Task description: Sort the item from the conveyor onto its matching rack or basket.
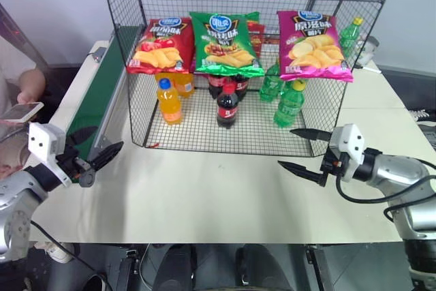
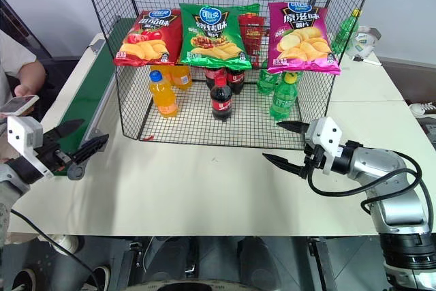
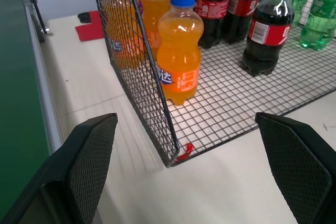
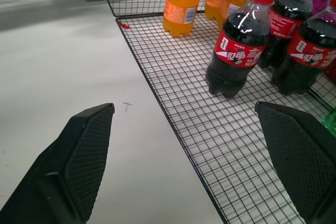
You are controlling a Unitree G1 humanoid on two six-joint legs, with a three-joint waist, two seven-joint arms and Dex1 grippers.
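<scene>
Nearest you, risk: both grippers are empty and the green crisp bag (image 1: 225,43) already hangs on the front of the black wire rack (image 1: 129,103), between the red bag (image 1: 161,46) and the magenta bag (image 1: 313,45). You may judge the sorting done; reaching in again could knock a neighbouring bag off.
Left gripper (image 1: 95,149): fingers spread wide, holding nothing, pointing roughly level toward the rack's near left corner. It sits just beside the conveyor's rail, so a careless swing could clip the rail or the mesh.
Right gripper (image 2: 285,143): fingers wide apart, empty, hovering over the pale table (image 1: 225,195) just in front of the rack floor, aimed inward and slightly down. A forward push could catch a fingertip in the wire grid.
Conveyor (image 1: 95,93): the dark green belt runs along the left side of the table; the visible stretch carries no item, so you have nothing to pick there.
Rack floor: orange bottles (image 3: 180,45), cola bottles (image 4: 235,40) and green bottles (image 1: 289,103) stand upright under the bags. They look light and easy to topple if an arm enters low.
Far left: a person's hand (image 1: 30,86) holds a phone beside the belt; keep the left arm away from it.
</scene>
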